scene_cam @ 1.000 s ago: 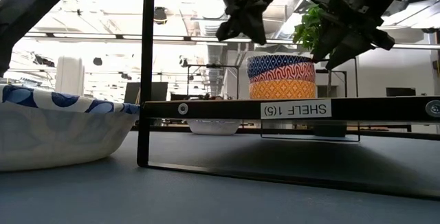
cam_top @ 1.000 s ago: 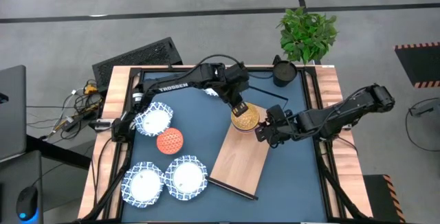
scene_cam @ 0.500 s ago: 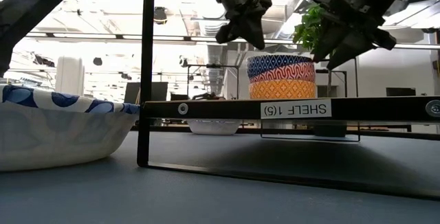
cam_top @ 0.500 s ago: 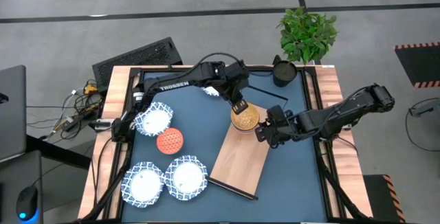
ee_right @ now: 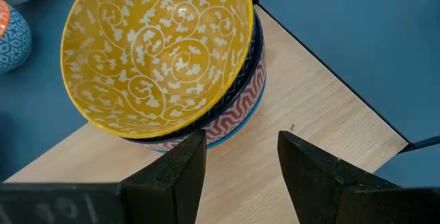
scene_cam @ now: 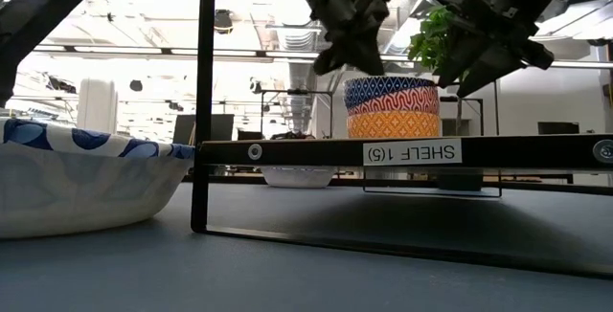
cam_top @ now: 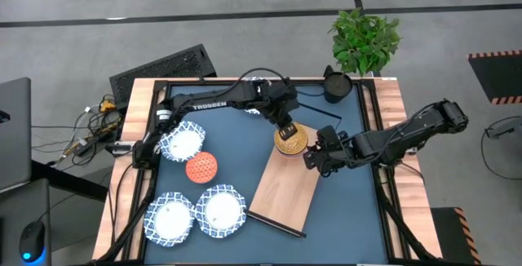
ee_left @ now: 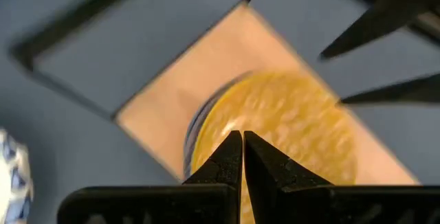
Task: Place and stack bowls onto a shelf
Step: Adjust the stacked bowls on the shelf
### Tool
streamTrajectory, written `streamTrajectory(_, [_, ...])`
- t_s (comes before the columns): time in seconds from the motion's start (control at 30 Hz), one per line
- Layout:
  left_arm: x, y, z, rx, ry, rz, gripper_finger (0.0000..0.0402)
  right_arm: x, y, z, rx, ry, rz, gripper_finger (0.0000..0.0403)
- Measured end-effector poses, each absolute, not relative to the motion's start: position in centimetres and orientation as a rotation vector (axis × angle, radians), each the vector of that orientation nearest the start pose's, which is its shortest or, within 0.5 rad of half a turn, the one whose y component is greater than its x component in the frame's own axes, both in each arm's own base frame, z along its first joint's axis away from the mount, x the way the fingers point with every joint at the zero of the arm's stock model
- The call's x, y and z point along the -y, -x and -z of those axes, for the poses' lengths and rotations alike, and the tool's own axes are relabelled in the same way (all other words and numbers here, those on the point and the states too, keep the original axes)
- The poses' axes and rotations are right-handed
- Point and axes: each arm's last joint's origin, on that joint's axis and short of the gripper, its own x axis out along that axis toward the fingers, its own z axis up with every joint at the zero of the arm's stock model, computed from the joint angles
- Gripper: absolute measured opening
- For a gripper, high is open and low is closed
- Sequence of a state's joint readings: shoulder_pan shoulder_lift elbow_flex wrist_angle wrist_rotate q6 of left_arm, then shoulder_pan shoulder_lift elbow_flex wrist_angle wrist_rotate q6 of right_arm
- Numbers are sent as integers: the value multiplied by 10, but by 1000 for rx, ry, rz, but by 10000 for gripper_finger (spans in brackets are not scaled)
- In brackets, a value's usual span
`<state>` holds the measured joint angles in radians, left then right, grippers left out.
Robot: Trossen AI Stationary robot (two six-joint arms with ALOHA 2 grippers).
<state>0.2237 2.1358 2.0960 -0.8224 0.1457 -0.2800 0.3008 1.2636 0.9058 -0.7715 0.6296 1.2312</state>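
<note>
A small stack of patterned bowls (cam_top: 290, 139), yellow-lined on top, stands at the far end of the long light-wood shelf board (cam_top: 285, 191), the left gripper (cam_top: 285, 124) hovering just above its rim with fingers pressed together, the right gripper (cam_top: 313, 153) just beside it, fingers spread and empty.

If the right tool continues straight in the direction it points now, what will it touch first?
Most likely the stack of small round patterned bowls on the light-wood shelf board. The open right tool points at the stack's base, so it may touch the board just before; depth is unclear.
</note>
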Motion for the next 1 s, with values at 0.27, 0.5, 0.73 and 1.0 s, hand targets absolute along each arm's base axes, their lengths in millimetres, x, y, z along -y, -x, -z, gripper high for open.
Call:
streamTrajectory(0.27, [-94,-436,-339,-628,349,-156,0,-52,-224,-243,-667,-608,830,207])
streamTrajectory(0.5, [-83,-381,-311,-325,401,-76,0,-52,-224,-243,-664,-610,829,207])
streamTrajectory(0.73, [-84,-364,-270,-242,435,-6,0,-50,-226,-244,-639,-646,839,207])
streamTrajectory(1.0, [-94,-358,-254,-211,422,-25,0,-47,-227,-244,-616,-677,861,207])
